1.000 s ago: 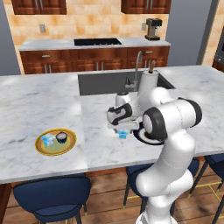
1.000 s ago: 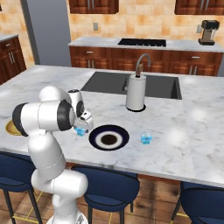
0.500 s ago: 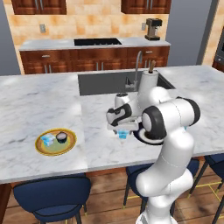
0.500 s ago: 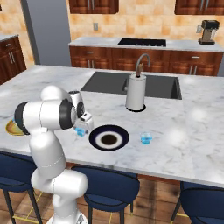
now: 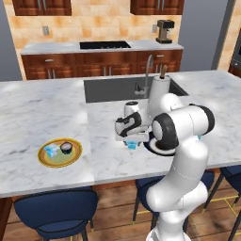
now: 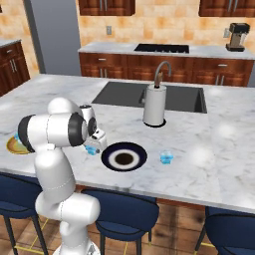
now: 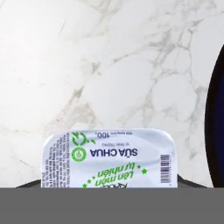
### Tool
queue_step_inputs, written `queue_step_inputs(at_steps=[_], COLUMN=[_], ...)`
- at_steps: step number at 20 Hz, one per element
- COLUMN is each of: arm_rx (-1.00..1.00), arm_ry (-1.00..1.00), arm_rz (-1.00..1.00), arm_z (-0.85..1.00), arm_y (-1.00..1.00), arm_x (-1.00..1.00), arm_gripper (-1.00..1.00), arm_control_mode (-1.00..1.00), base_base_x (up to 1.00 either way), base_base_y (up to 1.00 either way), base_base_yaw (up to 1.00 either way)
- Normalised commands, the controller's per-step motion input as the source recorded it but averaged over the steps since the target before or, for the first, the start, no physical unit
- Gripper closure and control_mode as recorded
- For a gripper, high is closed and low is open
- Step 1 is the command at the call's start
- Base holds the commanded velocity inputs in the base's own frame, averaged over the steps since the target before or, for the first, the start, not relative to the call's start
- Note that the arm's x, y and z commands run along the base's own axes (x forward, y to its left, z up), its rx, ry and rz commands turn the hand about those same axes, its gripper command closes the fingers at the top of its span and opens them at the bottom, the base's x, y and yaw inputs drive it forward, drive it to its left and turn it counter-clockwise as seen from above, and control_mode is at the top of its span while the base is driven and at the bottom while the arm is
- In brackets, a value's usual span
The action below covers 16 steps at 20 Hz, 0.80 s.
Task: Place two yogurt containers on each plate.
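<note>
arm [image 5: 181,141]: glossy white, rounded segments | joints: dark rings | hand [image 5: 133,144]: white

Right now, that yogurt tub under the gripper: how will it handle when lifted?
The yogurt tub looks small and boxy, so probably light and unlikely to roll. Its flat foil-like lid suggests thin walls that may flex under squeeze. On the smooth marble counter it could slide if nudged.

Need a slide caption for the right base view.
Gripper at a pale-blue yogurt tub on the marble counter, beside the black plate.
</note>
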Motion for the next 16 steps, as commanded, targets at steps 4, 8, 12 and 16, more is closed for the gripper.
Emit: queue_step_inputs(at_steps=[4, 8, 12, 16], arm_rx=[-0.01, 0.0, 0.01, 0.0], arm_ry=[0.0, 0.0, 0.01, 0.02], arm_rz=[-0.01, -0.02, -0.01, -0.02], arm_z=[0.45, 0.7, 0.29, -0.11], arm_y=[-0.25, -0.68, -1.0, -0.68], arm_x=[-0.03, -0.04, -0.02, 0.02], arm_gripper=[1.0, 1.0, 1.0, 1.0], arm_control_mode=[-1.0, -1.0, -1.0, -1.0], base_base_x=[0.0, 0.0, 0.0, 0.0], base_base_y=[0.0, 0.0, 0.0, 0.0], base_base_yaw=[0.0, 0.0, 0.0, 0.0])
